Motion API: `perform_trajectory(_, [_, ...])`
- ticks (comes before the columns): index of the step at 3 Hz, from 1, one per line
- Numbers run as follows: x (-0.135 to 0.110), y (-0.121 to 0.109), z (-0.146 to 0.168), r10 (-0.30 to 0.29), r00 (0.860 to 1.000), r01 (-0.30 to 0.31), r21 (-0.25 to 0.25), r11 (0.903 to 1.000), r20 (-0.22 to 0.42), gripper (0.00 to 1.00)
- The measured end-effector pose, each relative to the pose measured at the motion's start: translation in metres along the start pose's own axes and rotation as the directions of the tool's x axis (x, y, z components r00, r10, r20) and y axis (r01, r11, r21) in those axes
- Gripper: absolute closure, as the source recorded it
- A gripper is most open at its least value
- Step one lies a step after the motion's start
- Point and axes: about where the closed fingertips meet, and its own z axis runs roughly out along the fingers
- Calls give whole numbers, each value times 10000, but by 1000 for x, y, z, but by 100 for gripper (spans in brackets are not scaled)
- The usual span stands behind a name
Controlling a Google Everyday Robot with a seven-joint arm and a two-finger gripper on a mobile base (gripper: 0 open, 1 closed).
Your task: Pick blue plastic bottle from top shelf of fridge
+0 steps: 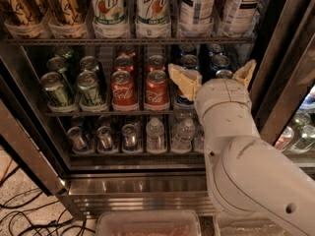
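Two blue plastic bottles (198,6) (240,5) with blue-and-white checked labels stand at the right of the top shelf (74,41); only their lower parts show. They sit in clear trays inside the fridge (138,183). My gripper (214,76) is open, with yellowish fingers (183,80) spread wide in front of the blue cans on the middle rack. It hangs below the top shelf rail, roughly under the two bottles, and holds nothing. The white arm hides the right side of the lower racks.
White-and-green 7up bottles (130,6) and amber bottles (42,6) fill the rest of the top shelf. Green cans (74,85), red cola cans (140,87) and blue cans are on the middle rack, small water bottles (155,134) below. The dark door frame (283,77) stands right.
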Motion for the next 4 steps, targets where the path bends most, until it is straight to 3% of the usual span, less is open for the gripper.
perform_trajectory(1, [6,4,-1,-174,9996,171,-144,9998,-219,0])
perform_trajectory(2, [8,0,2,-375,9991,377,105,9992,-201,0])
perform_trajectory(4, [-8,-26,8,-785,9958,731,1063,9916,473,0])
